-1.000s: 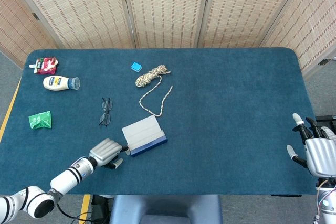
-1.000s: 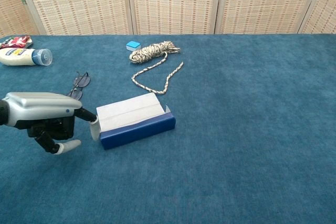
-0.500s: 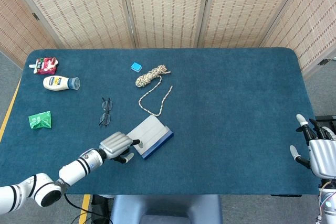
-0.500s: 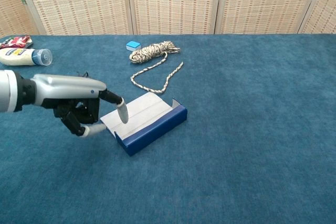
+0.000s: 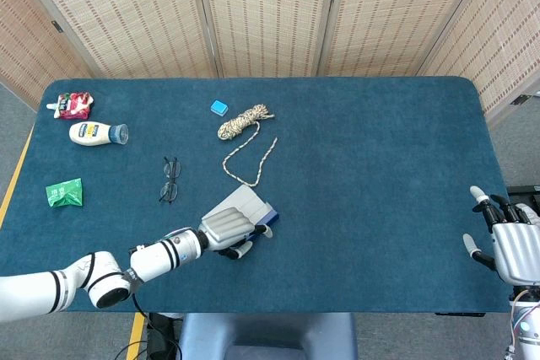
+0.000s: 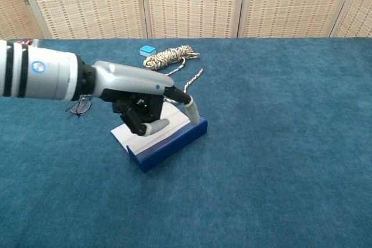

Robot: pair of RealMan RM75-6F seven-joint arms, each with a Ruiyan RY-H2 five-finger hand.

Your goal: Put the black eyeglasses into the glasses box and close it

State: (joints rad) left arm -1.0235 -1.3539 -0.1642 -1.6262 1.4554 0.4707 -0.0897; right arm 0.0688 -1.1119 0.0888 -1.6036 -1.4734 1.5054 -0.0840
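Observation:
The black eyeglasses [image 5: 169, 180] lie folded on the blue table, left of the box; in the chest view the glasses [image 6: 80, 106] peek out from behind my left forearm. The glasses box [image 5: 252, 203], white on top with a dark blue side [image 6: 170, 143], lies slanted and looks open. My left hand [image 5: 228, 227] lies over the box [image 6: 139, 111]. One finger reaches to the box's far end, and the other fingers bend down onto the box. My right hand [image 5: 513, 250] hangs open off the table's right front corner, holding nothing.
A coiled rope [image 5: 245, 121] with a loose tail and a small blue block [image 5: 219, 107] lie behind the box. A mayonnaise bottle [image 5: 97, 133], a red packet [image 5: 74, 105] and a green packet [image 5: 64, 194] sit at the far left. Bare blue cloth [image 5: 380, 166] covers the right half.
My left hand has slid right, from the box's left end onto its top. The box has been pushed right and turned to a slant. The right hand has barely moved.

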